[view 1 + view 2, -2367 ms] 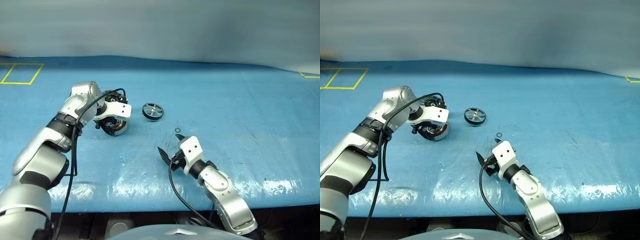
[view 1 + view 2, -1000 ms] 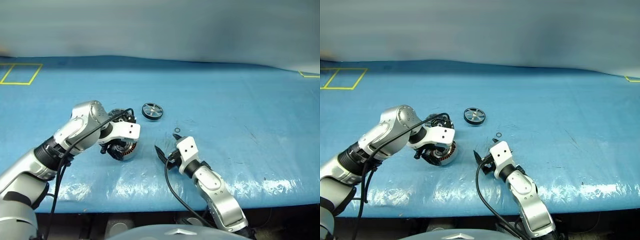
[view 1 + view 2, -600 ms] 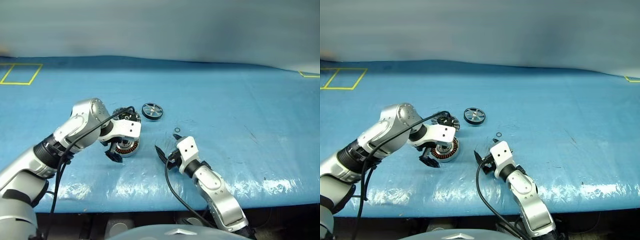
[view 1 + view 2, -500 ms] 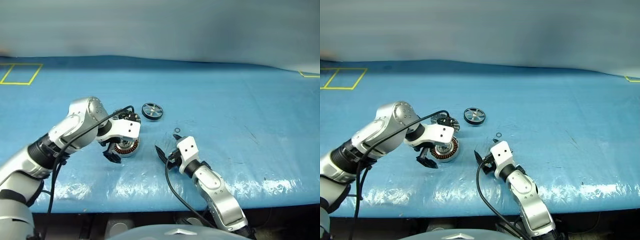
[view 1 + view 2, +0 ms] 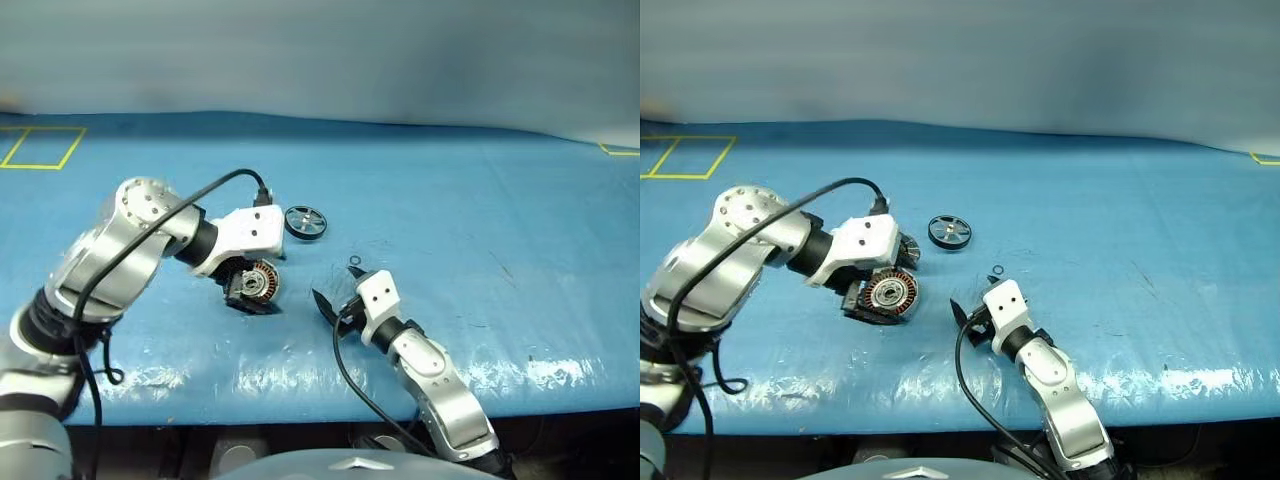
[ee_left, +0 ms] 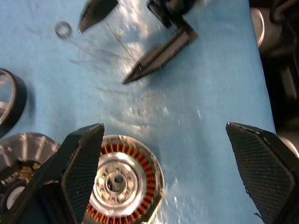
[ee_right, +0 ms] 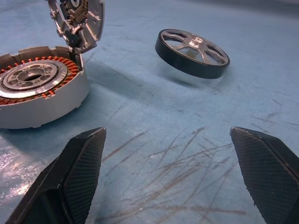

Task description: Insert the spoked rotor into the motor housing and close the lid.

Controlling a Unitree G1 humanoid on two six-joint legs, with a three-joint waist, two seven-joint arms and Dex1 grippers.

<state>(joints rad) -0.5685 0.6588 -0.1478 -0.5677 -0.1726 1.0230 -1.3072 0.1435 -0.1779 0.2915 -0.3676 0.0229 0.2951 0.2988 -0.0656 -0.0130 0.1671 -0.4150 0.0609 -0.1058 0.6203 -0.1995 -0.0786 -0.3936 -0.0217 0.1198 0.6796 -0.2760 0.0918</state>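
The motor housing [image 5: 887, 293] lies flat on the blue table with its copper windings facing up. Its lid [image 7: 77, 18] stands open, hinged up at the housing's far edge. My left gripper [image 6: 164, 127] hovers just above the housing, open and holding nothing. The spoked rotor [image 5: 305, 221] rests on the table a little beyond and to the right of the housing. My right gripper [image 7: 167, 133] is open and low over the table, to the right of the housing, pointing toward the rotor with nothing between its fingers.
A tiny thin black ring [image 5: 354, 262] lies on the table between the rotor and my right gripper. Yellow tape marks [image 5: 40, 148] sit at the far left. The table's front edge [image 5: 300, 405] runs close below both arms.
My left gripper carried the housing nearer and rightward, set it down, opened, let go of it and rose, turning over it. The right arm has stayed still.
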